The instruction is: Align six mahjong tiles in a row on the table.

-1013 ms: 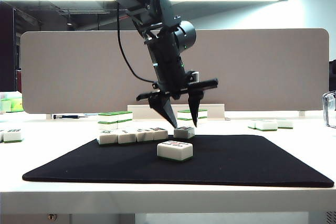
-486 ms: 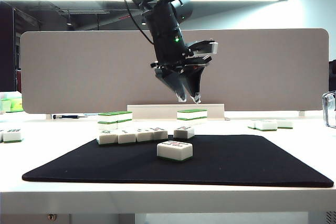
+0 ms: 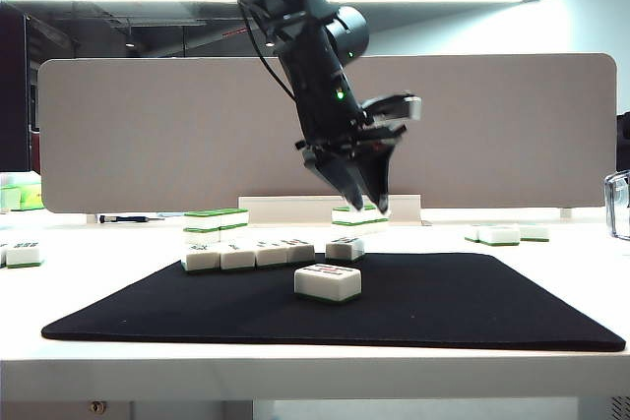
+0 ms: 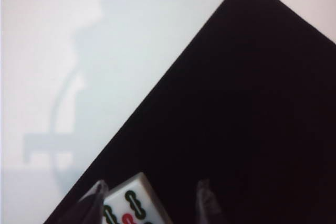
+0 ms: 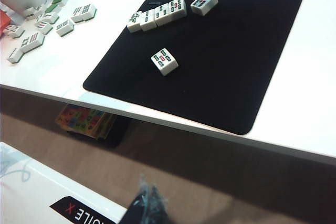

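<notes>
Left tool hangs in the air above the black mat, jaws apart and empty; right tool is held higher, off the tabletop's front edge.

On the mat a row of four mahjong tiles lies side by side, touching; a fifth tile sits just beside the row's right end with a small gap, and a sixth tile lies alone nearer the front, well apart from the row. The left wrist view shows the fifth tile on the mat between the two fingertips, which do not touch it. The right tool's fingertips appear pressed together with nothing between them. Spare tiles, some stacked with green tops, rest on the white tabletop around the mat.
</notes>
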Robot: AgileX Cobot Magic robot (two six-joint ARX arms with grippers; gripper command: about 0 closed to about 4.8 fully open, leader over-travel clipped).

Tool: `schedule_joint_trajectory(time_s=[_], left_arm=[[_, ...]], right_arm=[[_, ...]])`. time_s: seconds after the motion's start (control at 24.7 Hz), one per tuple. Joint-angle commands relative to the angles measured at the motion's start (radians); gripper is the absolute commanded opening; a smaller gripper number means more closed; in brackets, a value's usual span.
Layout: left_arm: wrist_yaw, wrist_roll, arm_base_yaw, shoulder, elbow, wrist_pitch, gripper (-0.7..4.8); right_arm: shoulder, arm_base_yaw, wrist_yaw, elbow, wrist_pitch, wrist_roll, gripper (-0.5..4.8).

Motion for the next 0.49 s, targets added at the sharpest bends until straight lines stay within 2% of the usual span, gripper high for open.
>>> schedule_joint_trajectory(time_s=[0.04,0.2,0.49], left_arm=[[-0.104,0.010,-0.003,0.014,0.002,0.017,2.24],[-0.162,0.010,-0.003,0.023,0.002,0.035,2.24],[-0.153,0.006,-0.012,0.026,0.002,0.060,2.24]], right_arm=[[-0.013,0.001,0.002,0.003,0.017,-0.003,-0.01],[-0.014,0.001,0.002,0.003,0.017,-0.003,-0.01],[-0.014,0.001,0.031,0.003,0.018,-0.003,-0.01]])
